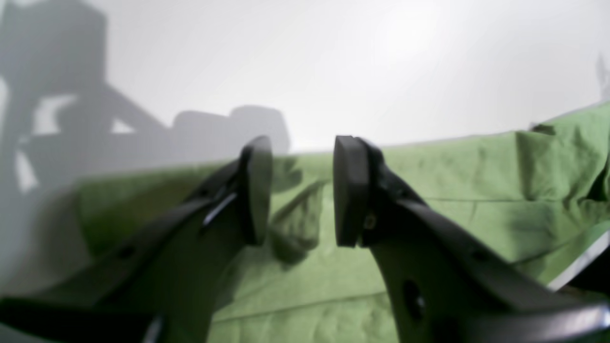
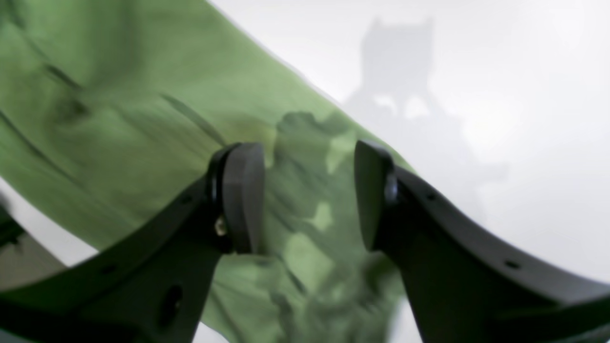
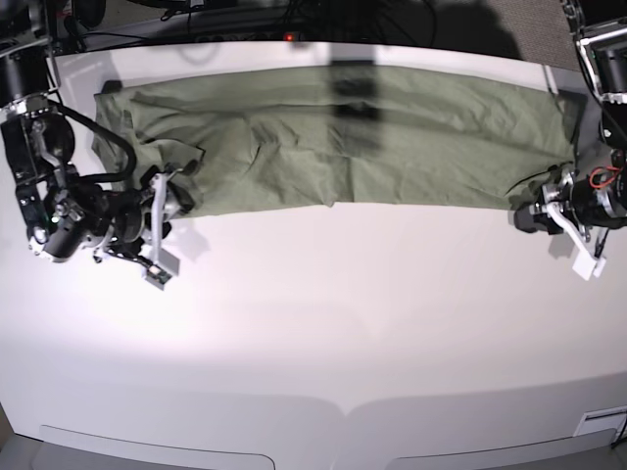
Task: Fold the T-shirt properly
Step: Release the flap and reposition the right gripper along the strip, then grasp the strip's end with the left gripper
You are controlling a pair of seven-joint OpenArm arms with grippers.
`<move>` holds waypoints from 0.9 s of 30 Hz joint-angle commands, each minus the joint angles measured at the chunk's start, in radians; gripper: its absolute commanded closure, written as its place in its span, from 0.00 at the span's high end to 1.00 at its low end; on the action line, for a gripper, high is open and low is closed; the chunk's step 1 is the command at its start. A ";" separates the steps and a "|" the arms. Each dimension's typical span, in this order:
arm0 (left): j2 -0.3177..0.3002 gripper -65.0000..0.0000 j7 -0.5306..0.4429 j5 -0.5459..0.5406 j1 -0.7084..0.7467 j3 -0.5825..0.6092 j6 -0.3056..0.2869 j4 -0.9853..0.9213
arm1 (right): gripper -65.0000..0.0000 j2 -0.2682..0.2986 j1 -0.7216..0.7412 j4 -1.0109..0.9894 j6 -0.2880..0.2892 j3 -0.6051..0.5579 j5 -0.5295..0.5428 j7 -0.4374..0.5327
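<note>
The olive-green T-shirt (image 3: 392, 147) lies as a long wrinkled band across the far half of the white table. My right gripper (image 2: 310, 195) is open, well above the shirt's near edge at its left end, with cloth showing between the fingers but not pinched. In the base view it sits at the left (image 3: 167, 227). My left gripper (image 1: 302, 190) is open and empty over the shirt (image 1: 452, 209) near its edge. In the base view it is by the shirt's right end (image 3: 573, 240).
The white table (image 3: 343, 323) reaches from the shirt to the near edge. Dark cables and equipment (image 3: 225, 20) run along the far edge. Arm shadows fall on the table in both wrist views.
</note>
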 commanded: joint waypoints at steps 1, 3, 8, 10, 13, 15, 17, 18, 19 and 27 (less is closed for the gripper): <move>-0.019 0.33 0.007 -0.014 -0.020 -0.006 -0.003 0.034 | 0.47 0.000 0.005 0.016 0.001 0.010 0.003 0.009; -0.019 0.33 0.048 -0.014 -0.019 -0.006 -0.003 0.061 | 0.47 -0.023 -0.020 0.016 0.001 0.010 0.000 0.009; -0.019 0.33 0.191 -0.011 -0.019 -0.006 -0.003 0.077 | 0.47 -0.049 -0.081 0.016 0.001 0.010 -0.002 0.009; -0.018 0.33 0.218 -0.024 -0.013 -0.006 -0.004 0.078 | 0.47 -0.055 -0.097 0.016 -0.002 0.010 0.005 0.009; -0.011 0.33 0.219 -0.086 0.027 -0.006 -0.031 0.106 | 0.47 -0.055 -0.108 0.016 -0.011 0.010 0.000 0.007; -0.003 0.33 0.215 -0.107 0.066 -0.006 -0.030 0.134 | 0.47 -0.055 -0.111 0.015 -0.012 0.010 0.000 0.008; 0.010 0.33 0.195 -0.106 0.108 -0.006 -0.031 0.148 | 0.47 -0.055 -0.114 0.013 -0.012 0.010 -0.012 0.008; 0.019 0.33 0.164 -0.083 0.128 -0.006 -0.030 0.148 | 0.47 -0.055 -0.117 0.006 -0.015 0.010 -0.028 0.009; 0.031 0.33 0.128 -0.035 0.148 -0.006 -0.029 0.146 | 0.47 -0.055 -0.119 -0.005 -0.033 0.010 -0.040 0.009; 0.119 0.33 0.013 0.243 0.237 -0.006 0.009 0.145 | 0.47 -0.096 -0.117 -0.167 -0.090 0.010 -0.083 0.030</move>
